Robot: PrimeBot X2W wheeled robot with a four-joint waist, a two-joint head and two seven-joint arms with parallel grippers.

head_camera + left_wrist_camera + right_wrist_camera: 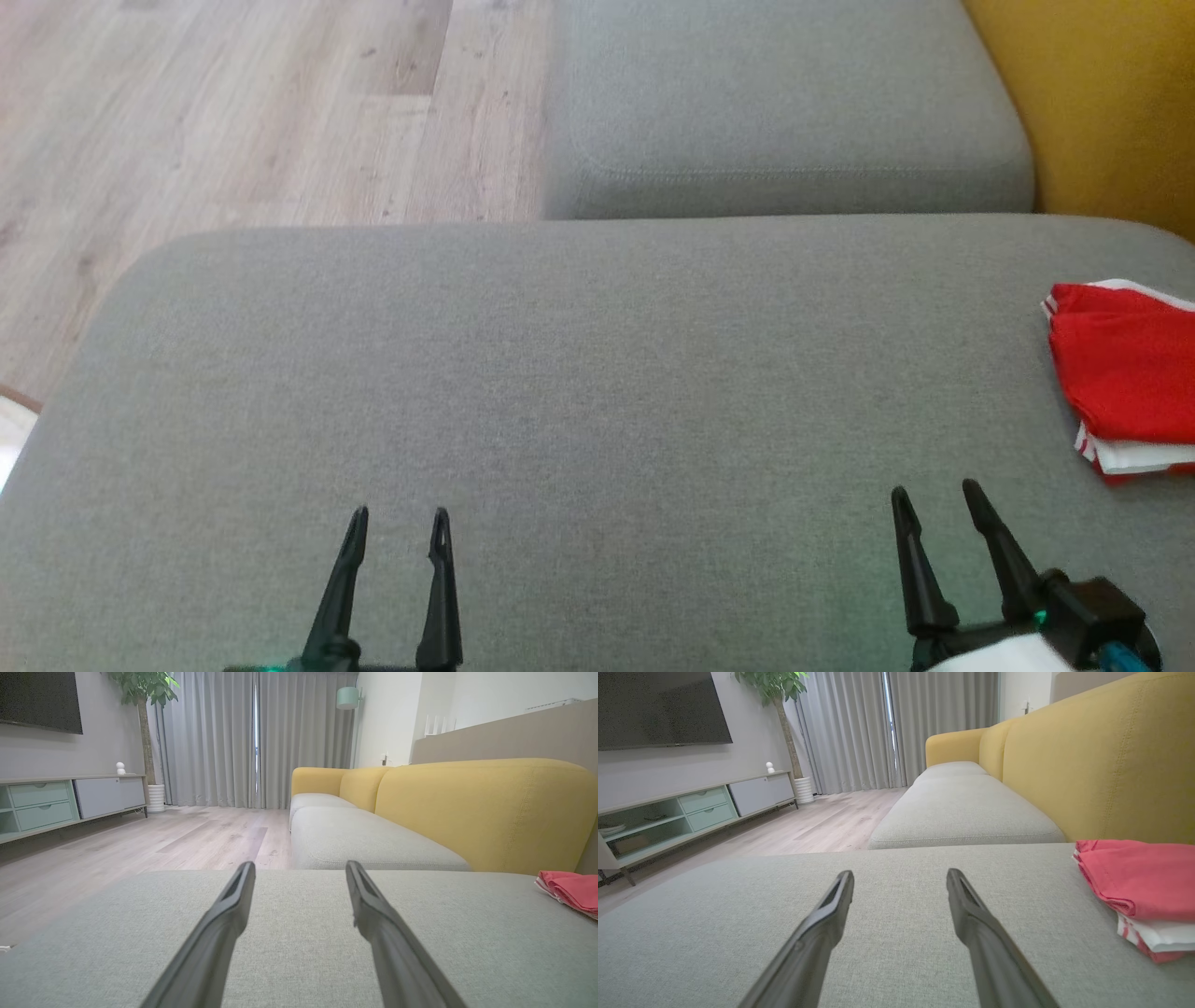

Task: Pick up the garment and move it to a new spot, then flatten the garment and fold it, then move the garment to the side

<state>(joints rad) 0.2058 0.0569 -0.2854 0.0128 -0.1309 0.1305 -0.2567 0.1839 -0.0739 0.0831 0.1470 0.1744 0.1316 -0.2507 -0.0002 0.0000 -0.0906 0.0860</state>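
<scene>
My left fingers (347, 569) and right fingers (917, 560) stand spread, empty. The folded red garment (1125, 383) lies far right on the sofa cushion (560, 373); a careless right-arm swing could snag and unfold it.

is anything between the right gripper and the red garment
Nothing visible: only grey sofa cushion lies between the open right gripper and the folded red-and-white garment off to its right.

We find no lettering, label, brand, number or sign that can be read in any of the three views.
</scene>
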